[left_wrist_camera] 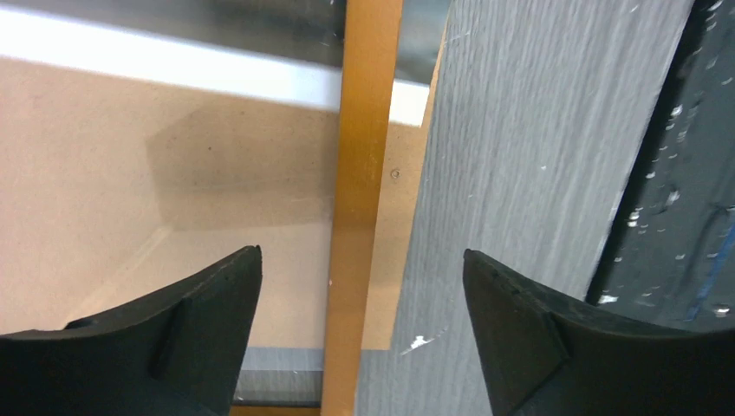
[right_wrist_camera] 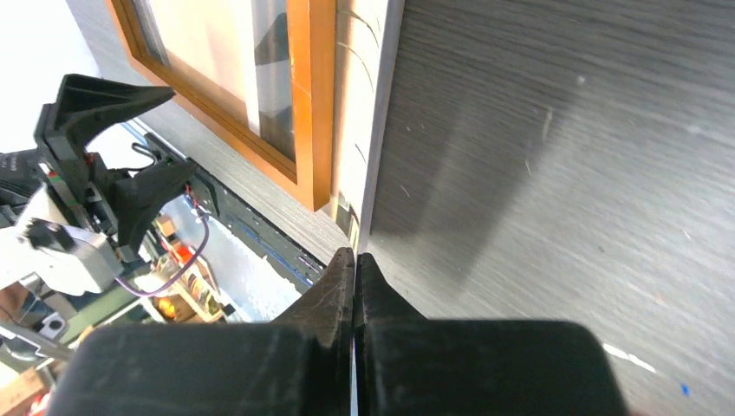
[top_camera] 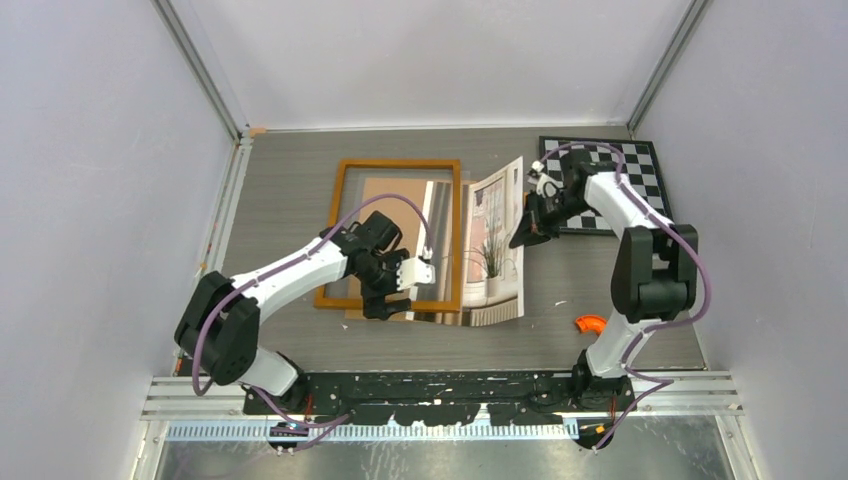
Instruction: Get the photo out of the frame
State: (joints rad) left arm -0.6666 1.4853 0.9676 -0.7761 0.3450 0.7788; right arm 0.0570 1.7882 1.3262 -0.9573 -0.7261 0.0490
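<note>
The frame, with its narrow orange-brown border, lies flat mid-table. The tan backing board shows through it and pokes out past its near border. The photo, a plant at a window, sticks out from the frame's right side. My right gripper is shut on the photo's right edge and holds that edge raised. In the right wrist view the gripper pinches the thin sheet beside the frame. My left gripper is open and empty above the frame's near border, which runs between the fingers.
A black-and-white checkerboard lies at the back right behind the right arm. A small orange piece and a white scrap lie on the grey table near the right arm's base. Walls enclose the left, back and right.
</note>
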